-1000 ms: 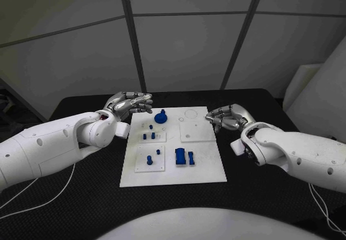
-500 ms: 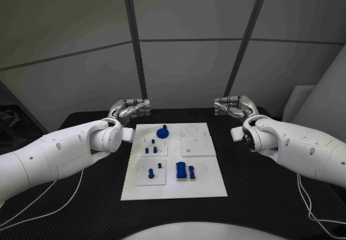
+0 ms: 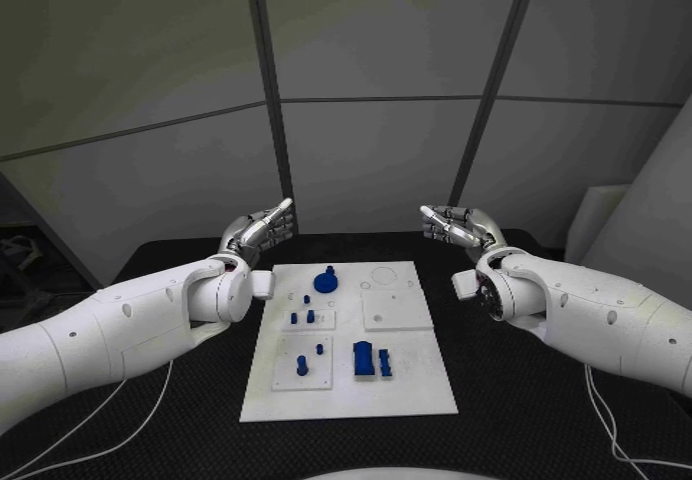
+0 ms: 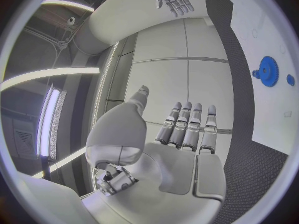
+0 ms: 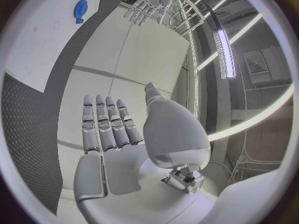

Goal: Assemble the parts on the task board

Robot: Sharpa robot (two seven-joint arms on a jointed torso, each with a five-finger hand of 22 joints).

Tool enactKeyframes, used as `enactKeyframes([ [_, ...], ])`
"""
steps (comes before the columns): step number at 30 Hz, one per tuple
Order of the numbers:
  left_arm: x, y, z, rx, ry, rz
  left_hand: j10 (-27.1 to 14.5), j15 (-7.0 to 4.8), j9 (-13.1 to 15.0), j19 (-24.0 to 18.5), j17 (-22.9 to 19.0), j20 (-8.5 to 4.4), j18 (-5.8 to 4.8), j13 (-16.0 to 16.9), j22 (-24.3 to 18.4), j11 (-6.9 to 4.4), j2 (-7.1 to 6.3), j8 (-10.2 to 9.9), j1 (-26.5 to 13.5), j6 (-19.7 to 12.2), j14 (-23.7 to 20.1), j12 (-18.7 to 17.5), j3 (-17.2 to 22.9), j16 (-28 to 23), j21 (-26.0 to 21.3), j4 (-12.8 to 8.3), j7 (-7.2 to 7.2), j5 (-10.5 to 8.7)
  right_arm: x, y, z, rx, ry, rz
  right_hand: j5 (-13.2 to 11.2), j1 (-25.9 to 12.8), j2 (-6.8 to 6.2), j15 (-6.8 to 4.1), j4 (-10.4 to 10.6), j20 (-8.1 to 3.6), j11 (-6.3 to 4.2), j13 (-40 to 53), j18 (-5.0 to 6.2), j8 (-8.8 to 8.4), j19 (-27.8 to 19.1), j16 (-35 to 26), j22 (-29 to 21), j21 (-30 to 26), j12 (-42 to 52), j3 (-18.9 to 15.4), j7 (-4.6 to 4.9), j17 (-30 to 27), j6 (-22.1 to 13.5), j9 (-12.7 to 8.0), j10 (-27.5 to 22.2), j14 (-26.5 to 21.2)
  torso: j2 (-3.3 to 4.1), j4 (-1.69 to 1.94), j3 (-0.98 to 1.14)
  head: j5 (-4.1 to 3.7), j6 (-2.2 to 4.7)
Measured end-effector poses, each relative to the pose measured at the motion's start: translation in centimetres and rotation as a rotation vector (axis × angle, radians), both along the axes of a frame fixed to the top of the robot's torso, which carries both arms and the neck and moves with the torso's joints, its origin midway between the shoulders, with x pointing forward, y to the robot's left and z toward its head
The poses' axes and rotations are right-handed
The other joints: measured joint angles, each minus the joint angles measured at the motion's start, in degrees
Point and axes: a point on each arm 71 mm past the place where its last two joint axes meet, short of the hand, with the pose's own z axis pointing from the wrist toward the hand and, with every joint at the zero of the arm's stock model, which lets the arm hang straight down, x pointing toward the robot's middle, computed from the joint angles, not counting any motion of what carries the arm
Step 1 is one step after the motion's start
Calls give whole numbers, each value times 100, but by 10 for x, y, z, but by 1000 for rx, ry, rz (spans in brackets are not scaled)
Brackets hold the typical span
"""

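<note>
Grey panelled walls behind; black table point(image 3: 173, 250) in front, carrying the task items.

Left hand point(image 3: 260, 228): raised past the far left corner of the board, fingers straight and apart, palm bare in the left wrist view point(image 4: 181, 134). Holds nothing, touches nothing.

Right hand point(image 3: 454, 224): raised past the far right corner of the board, fingers extended and apart, palm bare in the right wrist view point(image 5: 109, 124). Holds nothing, touches nothing.

Board point(image 3: 418, 380): white plate, flat in the middle of the table, between the two arms, well apart from both hands.

Parts on the board:
- Gear point(image 3: 327, 281): blue, toothed, at the far end near the middle, with a small gear beside it, on its far side.
- Small pegs point(image 3: 304, 317): blue, a cluster on the left panel in the middle row.
- Peg pair point(image 3: 303, 363): blue, on the near left panel.
- Block point(image 3: 364, 358): blue, upright, near the middle of the near row, with a thinner piece point(image 3: 385, 362) just beside it.
- Plain panel point(image 3: 397, 308): white, right side, nothing blue on it; a faint ring outline lies beyond it.

Step, as judged: no part taken; both hands still moving past the far edge, so either start or between placements. Next move calls for one hand to descend onto a chosen part and pinch it without knocking its neighbours.

Writing, brands, labels: none legible.
</note>
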Motion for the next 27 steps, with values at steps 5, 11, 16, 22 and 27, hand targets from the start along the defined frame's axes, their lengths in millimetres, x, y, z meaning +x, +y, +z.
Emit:
enactKeyframes([
  [5,-15,-25,9,-9,-10,-34,-726,-249,-58,-473,-54,-235,-358,-56,-412,-216,43,-48,-1066,-714,-664,-48,-144,-46,-53,-10,-273,-261,-17,11,7,46,-6,13,-147,-1232,-21,-261,-180,-195,-182,-53,-153,-63,-743,-63,-277,-45,-45,68,-133,-208,-755,-221,-848,-847,125,153,34,-90,289],
  [11,-39,-55,24,2,-37,-46,-1371,-469,-74,-884,-75,-444,-362,-75,-776,-461,60,-67,-2006,-1338,-1246,-72,-426,-78,-73,-15,-465,-463,-46,24,18,124,-13,-7,-414,-2321,-29,-389,-339,-372,-466,-75,-268,-66,-1396,-66,-522,-71,-68,101,-450,-301,-1418,-320,-1605,-1592,280,341,77,-175,562],
  [16,-49,-63,31,28,-62,-21,-1824,-546,-83,-1174,-82,-594,-759,-82,-1034,-550,67,-88,-2670,-1783,-1662,-72,-594,-78,-73,-18,-529,-524,-61,28,25,164,-20,-49,-608,-3089,-32,-431,-546,-567,-569,-82,-273,-66,-1852,-88,-695,-71,-68,112,-581,-330,-1890,-354,-2135,-2122,353,426,96,-202,643],
  [22,-51,-63,35,56,-84,13,-2222,-582,-89,-1466,-82,-856,-759,-85,-1261,-591,72,-88,-3257,-2175,-2026,-72,-657,-78,-73,-13,-562,-546,-67,26,28,181,-26,-101,-672,-3773,-34,-449,-771,-833,-623,-84,-589,-88,-2264,-88,-848,-71,-67,123,-642,-342,-2306,-366,-2604,-2589,378,455,102,-205,651],
  [27,-51,-62,35,67,-92,27,-2498,-593,-89,-1626,-82,-1051,-759,-85,-1418,-607,73,-88,-3660,-2446,-2280,-72,-674,-77,-73,-18,-570,-547,-67,24,28,183,-29,-126,-700,-4243,-34,-460,-827,-925,-635,-84,-688,-88,-2556,-88,-1107,-71,-89,113,-664,-344,-2594,-371,-2928,-2909,384,463,103,-205,653],
])
